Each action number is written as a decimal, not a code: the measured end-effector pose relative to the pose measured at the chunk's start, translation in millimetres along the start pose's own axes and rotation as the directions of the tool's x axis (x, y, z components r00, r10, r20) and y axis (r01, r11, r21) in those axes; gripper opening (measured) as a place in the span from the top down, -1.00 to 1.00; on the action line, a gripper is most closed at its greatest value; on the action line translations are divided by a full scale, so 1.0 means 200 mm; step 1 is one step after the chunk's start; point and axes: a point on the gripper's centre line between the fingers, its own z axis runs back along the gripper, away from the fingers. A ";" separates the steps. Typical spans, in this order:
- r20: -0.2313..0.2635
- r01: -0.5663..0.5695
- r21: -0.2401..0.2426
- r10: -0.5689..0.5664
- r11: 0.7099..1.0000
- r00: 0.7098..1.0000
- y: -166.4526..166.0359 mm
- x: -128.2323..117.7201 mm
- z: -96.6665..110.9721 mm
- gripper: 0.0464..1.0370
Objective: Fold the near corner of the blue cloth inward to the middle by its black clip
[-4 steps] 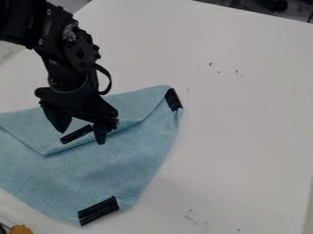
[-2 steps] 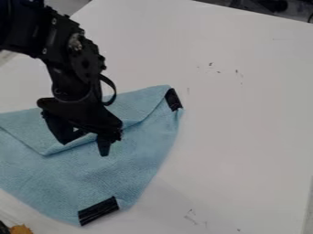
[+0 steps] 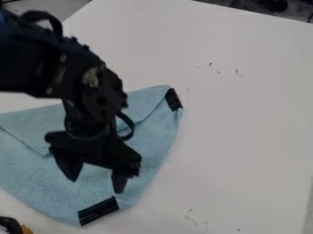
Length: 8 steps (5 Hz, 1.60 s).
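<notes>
Over the lower half of a blue cloth [image 3: 153,141] hangs the gripper [image 3: 94,185], its two fingers spread with nothing between them. The cloth lies on the white table at the left, with a folded flap along its upper part. Black tape [image 3: 98,210] marks the cloth's bottom corner, just below the fingers. Another black tape piece [image 3: 174,99] is on its upper right corner. The arm hides the middle of the cloth. Whether the fingertips touch the cloth, I cannot tell.
The white table [image 3: 245,114] extends right of the cloth, with small dark marks on it. At the bottom left edge are an orange-yellow object [image 3: 26,229] and a black item [image 3: 10,225]. Dark objects stand beyond the table's far edge.
The gripper has moved down and to the right, from the folded flap toward the bottom tape. The cloth has stayed in place. The black item at bottom left has shifted over part of the orange-yellow object.
</notes>
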 end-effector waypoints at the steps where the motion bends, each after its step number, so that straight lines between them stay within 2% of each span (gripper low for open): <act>1: -0.043 -0.030 -0.032 0.029 0.999 0.999 -0.08 -0.08 -0.06 -0.93; 3: -0.064 0.004 -0.034 -0.007 0.999 0.998 -0.13 -0.04 -0.15 -0.93; 4: -0.059 0.000 -0.041 -0.003 0.999 0.998 -0.12 -0.02 -0.18 -0.93; 5: -0.075 -0.028 -0.069 0.023 0.997 0.997 -0.11 -0.03 -0.23 -0.86; 7: -0.098 -0.053 -0.088 0.044 0.995 0.994 -0.10 -0.05 -0.25 0.21; 8: -0.094 -0.053 -0.090 0.045 0.994 0.995 -0.10 -0.04 -0.25 0.47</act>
